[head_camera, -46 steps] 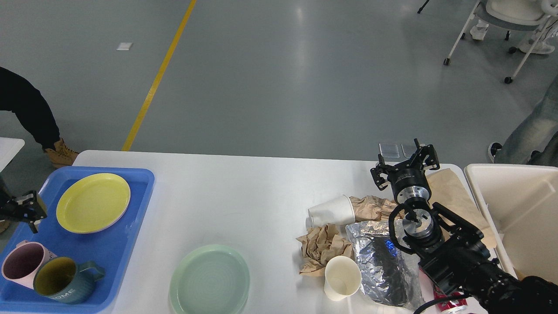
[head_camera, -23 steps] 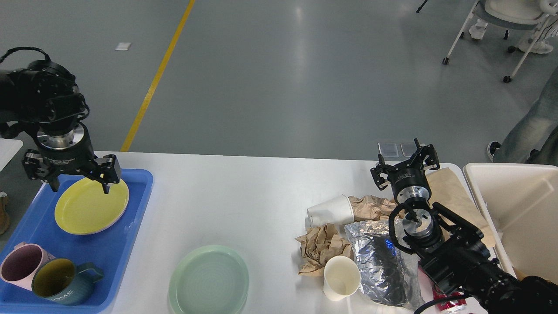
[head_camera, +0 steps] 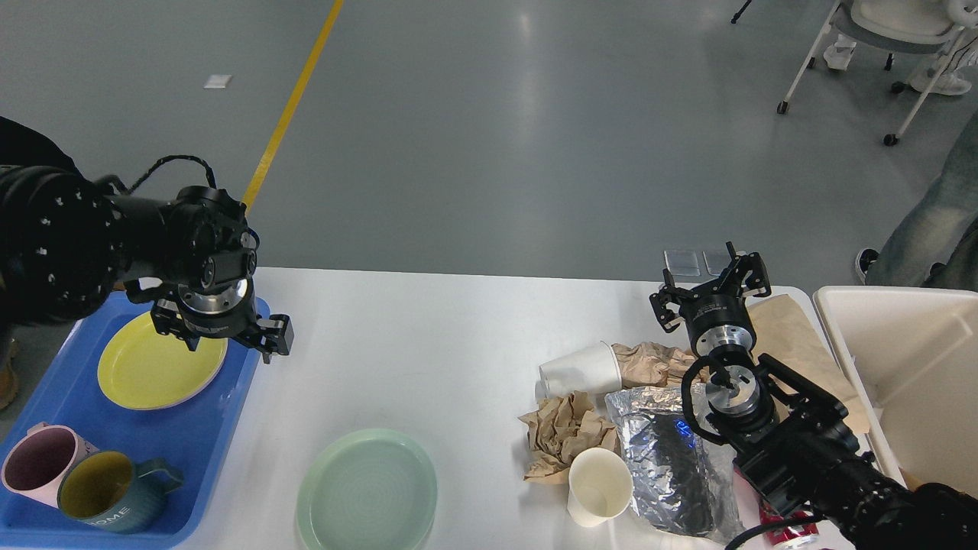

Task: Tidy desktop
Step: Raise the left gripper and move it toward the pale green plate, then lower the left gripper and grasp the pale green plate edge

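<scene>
The white desktop (head_camera: 428,336) fills the lower part of the head view. My left gripper (head_camera: 229,345) is open and empty, fingers pointing down, above the right edge of the blue tray (head_camera: 191,435), beside the yellow plate (head_camera: 157,367). My right gripper (head_camera: 710,289) is open and empty, above the litter at the right: a tipped paper cup (head_camera: 581,370), an upright paper cup (head_camera: 600,485), two wads of crumpled brown paper (head_camera: 565,431) (head_camera: 657,363), a foil bag (head_camera: 657,451) and a flat brown paper bag (head_camera: 795,336). A green plate (head_camera: 367,489) lies at the front.
A pink mug (head_camera: 38,462) and a teal mug (head_camera: 107,489) stand in the tray. A cream-white bin (head_camera: 909,367) stands at the table's right end. A red can (head_camera: 787,531) peeks out under my right arm. A person's legs (head_camera: 924,229) and a wheeled chair (head_camera: 886,30) are beyond.
My left arm has swung in from the left edge, first high over the tray's far side, then right and lower to the tray's right edge. The right arm has not moved.
</scene>
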